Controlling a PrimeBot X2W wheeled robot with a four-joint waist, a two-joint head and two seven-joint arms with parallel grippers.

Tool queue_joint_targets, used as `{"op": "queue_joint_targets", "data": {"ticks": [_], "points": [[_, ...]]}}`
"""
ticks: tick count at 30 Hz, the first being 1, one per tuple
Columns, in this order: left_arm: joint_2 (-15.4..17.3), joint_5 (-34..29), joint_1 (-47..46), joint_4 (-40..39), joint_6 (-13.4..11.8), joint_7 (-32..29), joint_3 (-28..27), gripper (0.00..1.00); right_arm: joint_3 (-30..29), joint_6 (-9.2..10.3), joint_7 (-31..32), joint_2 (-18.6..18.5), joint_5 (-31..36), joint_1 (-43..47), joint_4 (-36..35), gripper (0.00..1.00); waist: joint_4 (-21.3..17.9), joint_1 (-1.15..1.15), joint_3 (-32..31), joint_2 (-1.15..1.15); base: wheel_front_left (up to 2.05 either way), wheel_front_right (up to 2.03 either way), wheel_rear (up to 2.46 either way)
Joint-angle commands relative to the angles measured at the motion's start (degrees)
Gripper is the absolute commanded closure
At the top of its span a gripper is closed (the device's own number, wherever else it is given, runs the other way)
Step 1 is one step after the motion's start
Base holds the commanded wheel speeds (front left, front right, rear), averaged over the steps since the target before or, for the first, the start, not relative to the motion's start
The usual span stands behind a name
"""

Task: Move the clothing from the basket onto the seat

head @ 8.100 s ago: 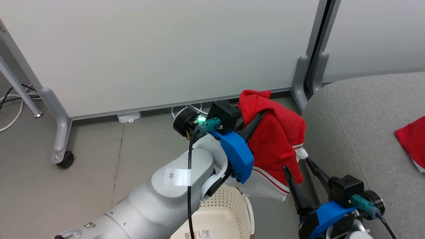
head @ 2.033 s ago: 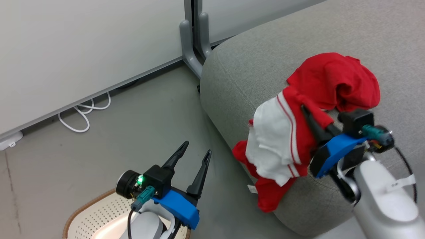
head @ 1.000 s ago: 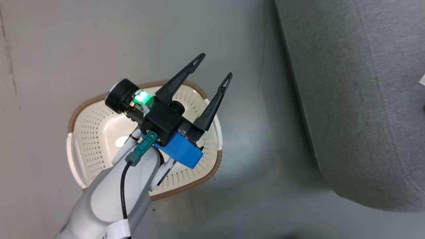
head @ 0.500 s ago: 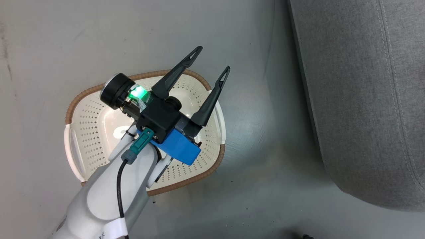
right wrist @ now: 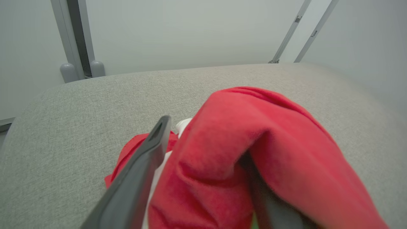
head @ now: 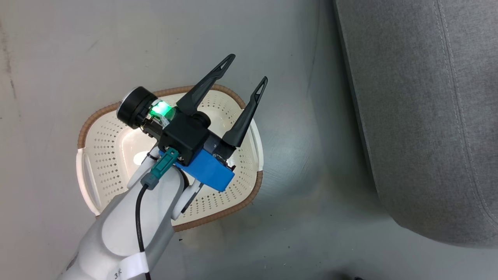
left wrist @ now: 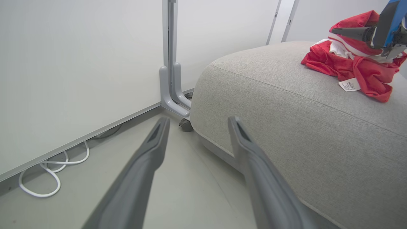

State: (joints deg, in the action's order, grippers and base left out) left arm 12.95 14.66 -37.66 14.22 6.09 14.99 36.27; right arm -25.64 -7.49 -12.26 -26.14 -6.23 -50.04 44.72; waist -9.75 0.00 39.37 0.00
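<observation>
Though the left gripper (head: 248,67) hangs released over the basket (head: 102,163), its two dark fingers wide apart and holding nothing, you lose the middle of the basket's base behind the pale forearm (head: 128,229). What shows of the walls is bare cream plastic. You have one basket on the grey floor (head: 58,58), with two white handles in sight. One seat (head: 420,116) lies to its right, apart from it and cut off by the head view's edges.

The clothing (left wrist: 365,68) sits on top of the seat in one red heap. You can pick out a white panel with thin red stripes and one paper tag (left wrist: 349,85), but the number of garments can't be told. The right gripper (right wrist: 200,124) is at that heap. One finger (right wrist: 140,178) shows bare, while a red fold drapes over the other and hides its tip. They stand spread, so it reads as let go, not pinching. One white cable (left wrist: 47,178) loops by the partition (left wrist: 79,63)
</observation>
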Motion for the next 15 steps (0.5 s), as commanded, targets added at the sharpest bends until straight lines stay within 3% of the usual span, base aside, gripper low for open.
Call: {"op": "queue_joint_targets", "data": {"ticks": [1,15], "points": [[0.0,0.3,-0.5,0.3,0.0,0.2,-0.2,0.00,0.3,-0.01,-0.4,-0.4,-0.6,-0.2,0.3,0.00,0.1,0.00,-0.4,0.00,0.00,0.00,0.00],[-2.9,2.7,4.9,2.5,0.7,0.3,-2.3,0.00,4.1,-0.01,-1.4,0.0,-1.0,7.6,-0.7,0.00,1.3,0.00,-10.7,0.00,0.00,0.00,0.00]]}}
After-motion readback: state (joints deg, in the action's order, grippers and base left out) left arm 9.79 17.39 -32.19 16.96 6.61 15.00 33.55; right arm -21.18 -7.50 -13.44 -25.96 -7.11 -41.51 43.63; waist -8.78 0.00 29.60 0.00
